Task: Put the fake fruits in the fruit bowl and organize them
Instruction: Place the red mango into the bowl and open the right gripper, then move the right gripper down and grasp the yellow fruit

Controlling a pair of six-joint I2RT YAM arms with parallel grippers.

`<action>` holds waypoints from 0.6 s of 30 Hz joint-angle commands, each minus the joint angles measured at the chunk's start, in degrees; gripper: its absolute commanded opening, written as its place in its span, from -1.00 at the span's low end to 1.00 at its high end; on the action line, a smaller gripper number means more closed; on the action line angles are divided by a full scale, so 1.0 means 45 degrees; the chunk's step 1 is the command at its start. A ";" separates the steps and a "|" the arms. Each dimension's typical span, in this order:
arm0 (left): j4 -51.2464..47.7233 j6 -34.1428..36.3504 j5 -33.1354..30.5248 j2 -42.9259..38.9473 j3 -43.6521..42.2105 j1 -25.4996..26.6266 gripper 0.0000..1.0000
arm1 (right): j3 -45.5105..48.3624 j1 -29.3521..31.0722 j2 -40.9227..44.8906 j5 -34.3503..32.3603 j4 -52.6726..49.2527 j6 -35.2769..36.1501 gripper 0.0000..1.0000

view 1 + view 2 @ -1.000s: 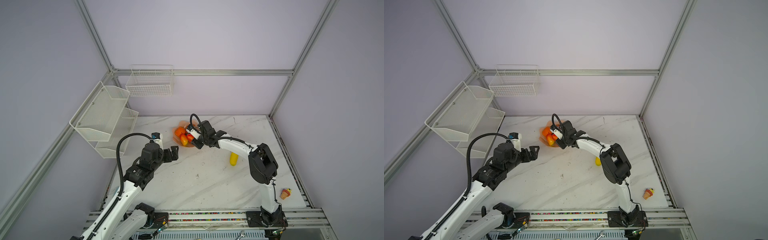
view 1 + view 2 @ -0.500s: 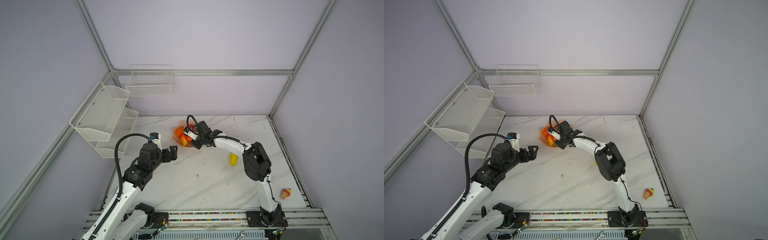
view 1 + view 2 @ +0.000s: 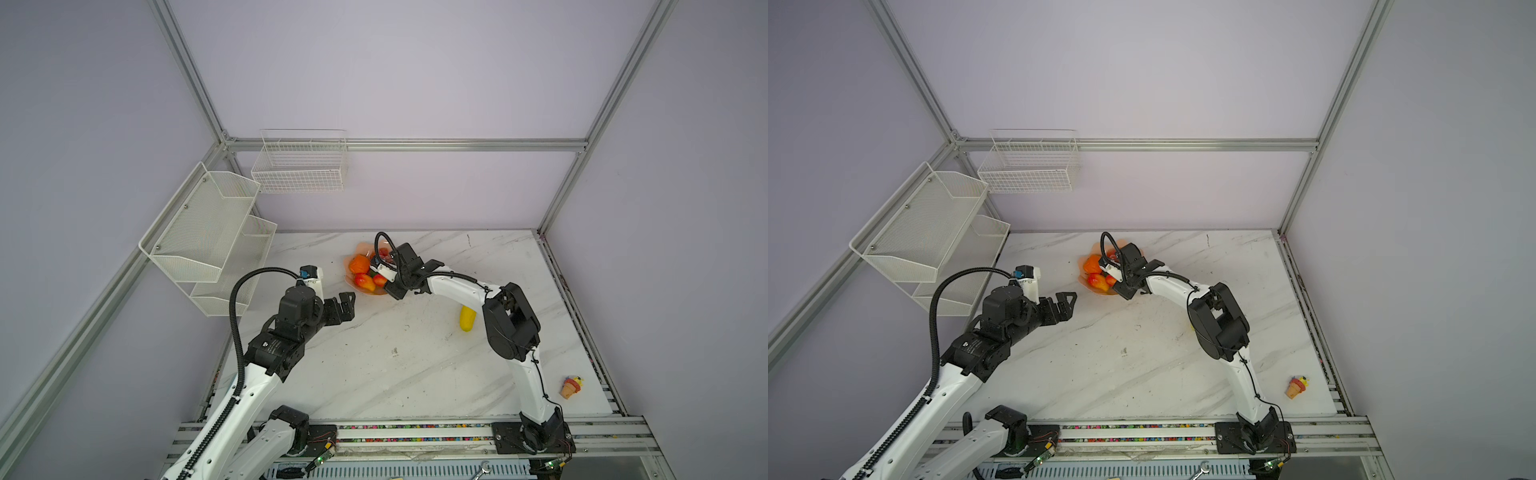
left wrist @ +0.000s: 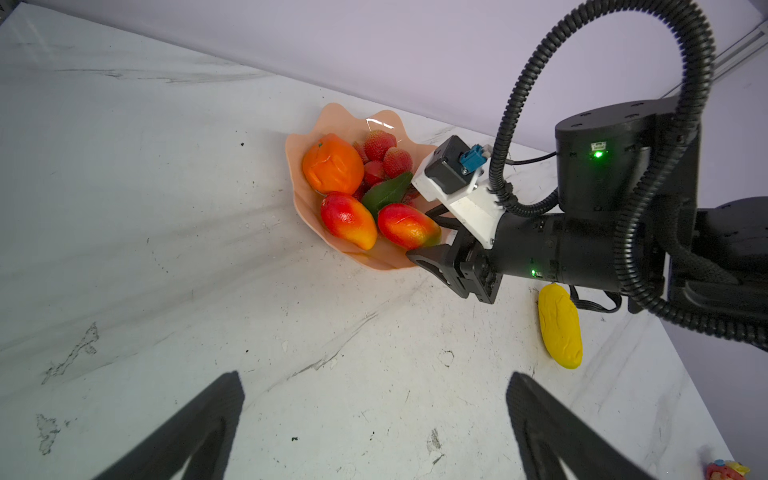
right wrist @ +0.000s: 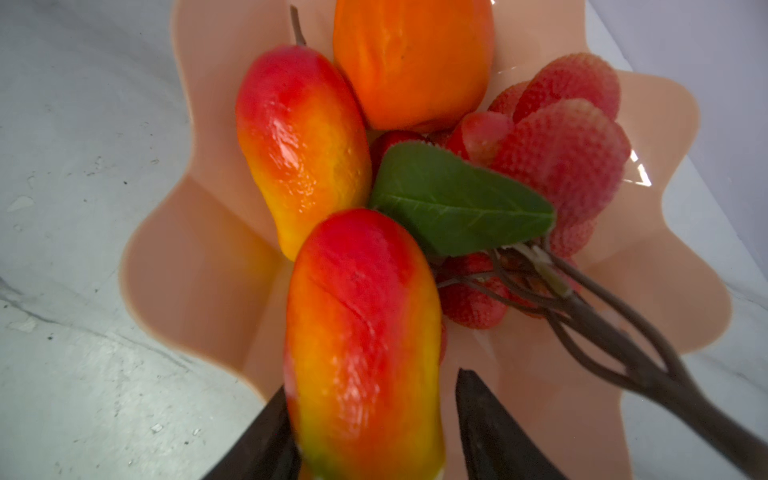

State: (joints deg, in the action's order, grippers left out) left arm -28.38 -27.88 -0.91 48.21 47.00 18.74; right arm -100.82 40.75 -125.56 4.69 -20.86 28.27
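Peach bowl: fruit bowl [image 4: 309, 212] sits far-centre on the marble table [image 3: 374, 374]; it holds the orange [image 4: 332, 164], berry cluster [image 4: 386, 156] with its leaf, and two mangoes.
Step in hand: release of the second mango [image 5: 365, 345] at the bowl's near-right edge, beside the first mango [image 4: 348, 220].
Right gripper [image 4: 436, 235]: jaws partly parted either side of the second mango; right wrist view shows a gap on one side, contact on the other unclear. Grip looks let go or nearly; cannot tell for certain.
Left gripper [image 3: 344, 306]: jaws wide apart, nothing between them; hovers over bare table left of the bowl.
Remaining: yellow fruit [image 3: 467, 318] lies on the table, right of the bowl, near the right arm's elbow.
Next move: probably back the right gripper clear without dragging the mango out, then reach for the yellow fruit.
View differences: left wrist view shows bowl contents and yellow fruit together; a top view hides the yellow fruit behind the arm. Ice-cream cone toy [image 3: 1296, 386] at near right, not wanted.
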 commanded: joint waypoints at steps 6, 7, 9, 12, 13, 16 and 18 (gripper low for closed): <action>0.0439 0.0124 0.0372 -0.0092 -0.0582 -0.0102 1.00 | 0.0155 -0.0072 0.1265 -0.0041 -0.0403 -0.0002 0.49; 0.0494 0.0121 0.0411 -0.0101 -0.0622 -0.0112 1.00 | 0.0271 -0.0067 0.1492 -0.0046 -0.0422 -0.0051 0.51; 0.0615 0.0124 0.0564 -0.0067 -0.0697 -0.0102 1.00 | 0.0572 -0.0072 0.2016 -0.0064 -0.0422 -0.0214 0.57; 0.0841 0.0120 0.0850 0.0016 -0.0801 -0.0102 1.00 | 0.1386 -0.0072 0.3100 -0.0258 -0.0404 -0.0822 0.69; 0.0957 0.0137 0.0968 0.0040 -0.0834 -0.0102 1.00 | 0.1823 -0.0108 0.3581 -0.0261 -0.0360 -0.1168 0.73; 0.1618 0.0254 0.1695 0.0212 -0.1048 -0.0102 1.00 | 0.3479 -0.0184 0.5055 -0.0536 0.0057 -0.2625 0.79; 0.2416 0.0687 0.2677 0.0482 -0.1214 -0.0103 1.00 | 0.4748 -0.0189 0.5939 -0.1765 0.0470 -0.4540 0.82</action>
State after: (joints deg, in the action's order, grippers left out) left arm -23.99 -27.31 4.95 49.41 44.40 18.65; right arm -84.42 40.36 -102.45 1.89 -19.99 18.28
